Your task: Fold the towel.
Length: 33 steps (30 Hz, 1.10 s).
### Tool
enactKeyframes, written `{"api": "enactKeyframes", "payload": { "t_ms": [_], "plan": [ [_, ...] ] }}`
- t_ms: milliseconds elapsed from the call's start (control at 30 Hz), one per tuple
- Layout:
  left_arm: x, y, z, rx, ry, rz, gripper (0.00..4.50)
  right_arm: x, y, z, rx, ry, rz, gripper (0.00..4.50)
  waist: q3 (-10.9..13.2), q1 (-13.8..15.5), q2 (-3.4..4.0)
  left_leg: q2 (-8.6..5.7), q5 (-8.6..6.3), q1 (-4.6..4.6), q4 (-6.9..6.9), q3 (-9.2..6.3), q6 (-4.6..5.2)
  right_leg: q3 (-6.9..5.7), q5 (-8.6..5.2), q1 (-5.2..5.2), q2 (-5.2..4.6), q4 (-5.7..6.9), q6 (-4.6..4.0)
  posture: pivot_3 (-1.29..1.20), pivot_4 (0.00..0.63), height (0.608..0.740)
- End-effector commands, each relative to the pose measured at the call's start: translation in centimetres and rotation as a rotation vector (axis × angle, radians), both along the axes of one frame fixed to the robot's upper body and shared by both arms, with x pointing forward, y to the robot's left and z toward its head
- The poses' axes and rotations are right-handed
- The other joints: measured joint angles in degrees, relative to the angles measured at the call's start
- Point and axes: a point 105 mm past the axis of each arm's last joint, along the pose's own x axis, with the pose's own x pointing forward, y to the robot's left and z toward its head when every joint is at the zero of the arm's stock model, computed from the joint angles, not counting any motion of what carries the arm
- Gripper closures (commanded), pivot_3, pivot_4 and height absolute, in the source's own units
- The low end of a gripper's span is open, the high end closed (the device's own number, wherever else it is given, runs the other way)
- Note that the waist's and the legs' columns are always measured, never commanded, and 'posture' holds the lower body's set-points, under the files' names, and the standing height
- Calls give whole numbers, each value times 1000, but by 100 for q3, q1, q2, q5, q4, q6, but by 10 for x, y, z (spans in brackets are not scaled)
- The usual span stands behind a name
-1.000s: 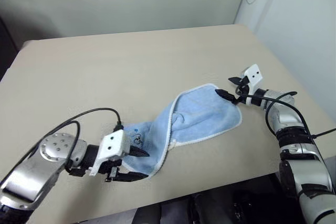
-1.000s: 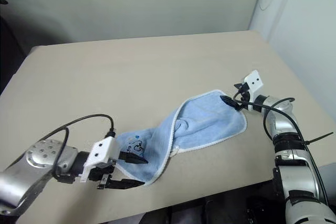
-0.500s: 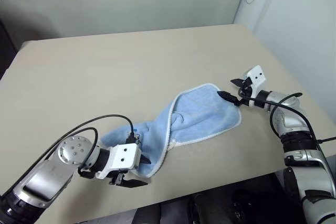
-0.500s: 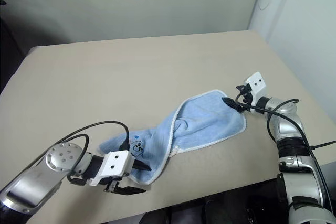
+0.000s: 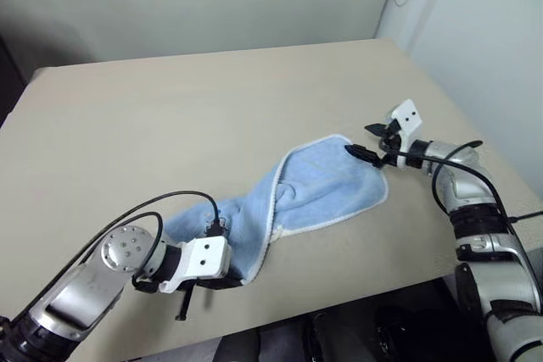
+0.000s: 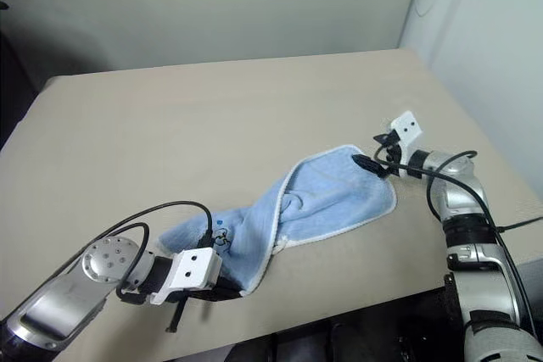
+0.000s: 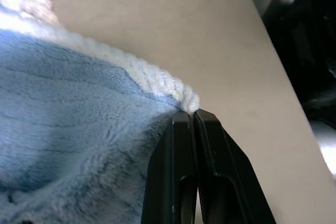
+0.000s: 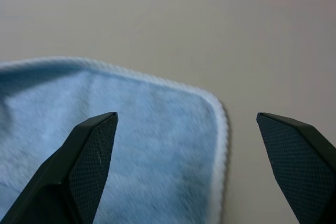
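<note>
One towel (image 5: 293,197) lies twisted on the table (image 5: 170,108), its dark motif half hidden in a fold. The left gripper (image 7: 193,115), one of two, is clamped on the near white-edged corner. The right gripper (image 5: 367,141) gapes wide over the far corner.

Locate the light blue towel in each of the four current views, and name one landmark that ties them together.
Left eye view: towel lies twisted across the tan table, lower centre.
Right eye view: the same twisted strip, lower centre.
Left wrist view: blue pile and white edging, with the left gripper shut on its corner.
Right wrist view: a flat corner between the open right gripper's fingers.
Shared landmark: the white stitched edging.
</note>
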Motion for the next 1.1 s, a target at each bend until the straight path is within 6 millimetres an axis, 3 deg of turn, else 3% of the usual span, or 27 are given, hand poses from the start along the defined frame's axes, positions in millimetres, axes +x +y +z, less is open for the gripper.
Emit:
{"api": "enactKeyframes", "payload": {
  "t_ms": [33, 133, 300, 500, 767, 1100],
  "plan": [
    [5, 1, 7, -31, -21, 45, 4493, 11, 5, 11, 15, 4, 8, 0, 0, 1, 0, 0, 0, 0, 0, -2, 0, 0, 0, 0, 0, 1, 0, 0, 150, 740],
    [6, 2, 9, -44, -18, 61, 4493, 21, 6, 12, 44, 49, -10, 0, 0, 3, 0, 0, 0, -1, -1, -1, 0, 0, 0, -3, 0, 1, 0, 0, 150, 740],
    [8, 3, 14, -79, -26, 85, 4493, 31, 6, -9, -76, 119, -37, 0, 0, 33, 0, 0, 0, -5, -9, -2, 0, -1, -1, -7, 0, 0, -2, 0, 150, 740],
    [19, -1, 39, -229, -38, 155, 4493, 36, 6, -26, -118, 154, -85, 0, 1, 32, 2, 1, 0, -7, -12, -1, -1, -2, -2, -11, 0, 3, -4, 0, 150, 740],
    [29, 9, 56, -305, -61, 234, 4493, 44, 8, -21, -8, 166, -181, 0, 2, -2, 3, 1, 0, -7, -12, 0, -1, -1, -3, -11, 0, 2, -5, 0, 150, 740],
    [32, 18, 57, -311, -72, 278, 4493, 47, 14, -27, -14, 167, -219, 0, 1, -24, 3, 3, 0, -8, -11, 0, -1, -2, -3, -11, 0, 3, -5, 0, 150, 740]
  ]
}}
